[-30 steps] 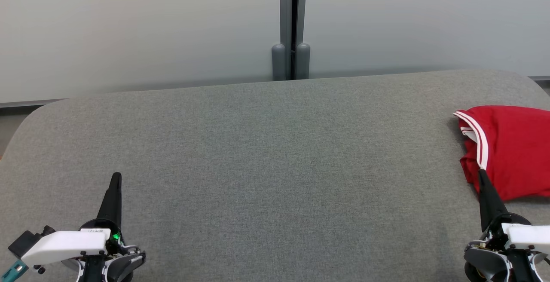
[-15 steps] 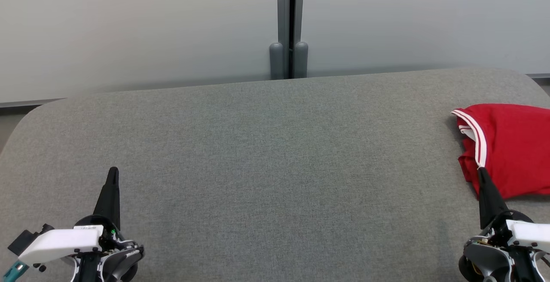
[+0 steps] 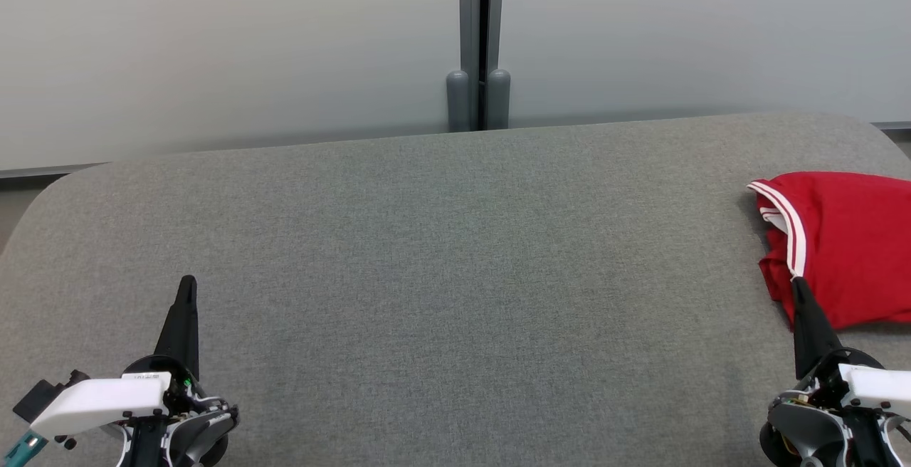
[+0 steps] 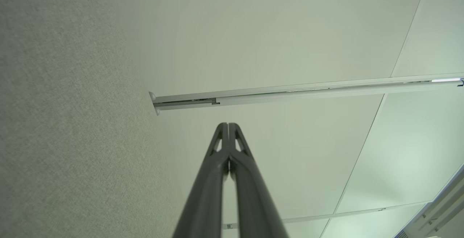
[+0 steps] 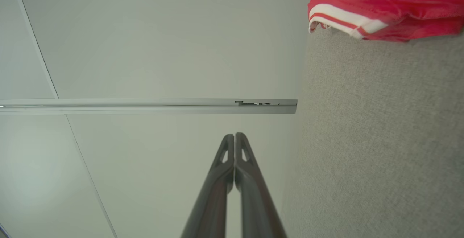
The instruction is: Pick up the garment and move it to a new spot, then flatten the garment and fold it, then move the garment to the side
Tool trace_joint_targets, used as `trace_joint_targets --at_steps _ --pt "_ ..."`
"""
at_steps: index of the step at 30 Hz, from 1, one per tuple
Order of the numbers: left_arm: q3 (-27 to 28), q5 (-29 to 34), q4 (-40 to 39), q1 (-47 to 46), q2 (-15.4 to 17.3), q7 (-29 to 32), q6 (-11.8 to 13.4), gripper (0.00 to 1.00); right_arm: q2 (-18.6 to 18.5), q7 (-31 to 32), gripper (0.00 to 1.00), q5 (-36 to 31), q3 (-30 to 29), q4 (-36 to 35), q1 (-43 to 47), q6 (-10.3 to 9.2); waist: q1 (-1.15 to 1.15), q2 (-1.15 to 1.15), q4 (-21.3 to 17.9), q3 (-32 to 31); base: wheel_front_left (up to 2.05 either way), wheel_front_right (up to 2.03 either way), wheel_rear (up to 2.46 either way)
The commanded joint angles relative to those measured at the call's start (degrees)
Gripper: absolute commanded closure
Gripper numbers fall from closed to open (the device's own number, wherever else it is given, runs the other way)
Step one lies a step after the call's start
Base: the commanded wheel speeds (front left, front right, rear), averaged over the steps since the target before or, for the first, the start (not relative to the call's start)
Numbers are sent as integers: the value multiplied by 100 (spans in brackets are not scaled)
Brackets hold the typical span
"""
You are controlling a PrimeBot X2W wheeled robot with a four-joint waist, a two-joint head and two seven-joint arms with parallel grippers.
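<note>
The garment (image 3: pixel 843 246) is red with white trim and lies folded at the right edge of the grey fabric surface (image 3: pixel 455 275); its striped hem (image 5: pixel 340 18) also shows at the top of the right wrist view. My right gripper (image 3: pixel 798 285) is shut and empty at the lower right, its tip lying over the garment's near edge in the head view; whether it touches the cloth I cannot tell. At the lower left my left gripper (image 3: pixel 187 283) is shut and empty, far from the garment. Both wrist views show the fingers pressed together, left gripper (image 4: pixel 228 124), right gripper (image 5: pixel 234 135).
A pale wall (image 3: pixel 228 47) with a grey vertical post (image 3: pixel 480 40) stands behind the surface. The surface has rounded far corners and its right edge runs out of the head view.
The head camera shifted slightly at first, moving the whole picture a little. Neither gripper nor the garment has visibly moved since.
</note>
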Motion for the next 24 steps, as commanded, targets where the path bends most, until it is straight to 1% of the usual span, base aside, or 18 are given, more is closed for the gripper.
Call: trace_joint_targets --at_steps 1,24 --pt "23 -8 5 -44 12 26 -27 100 -5 24 100 -3 -5 5 -63 2 0 0 0 0 0 0 0" --pt "20 -11 4 -43 12 23 -27 100 4 41 100 -21 -18 6 -64 2 0 0 0 0 0 0 0"
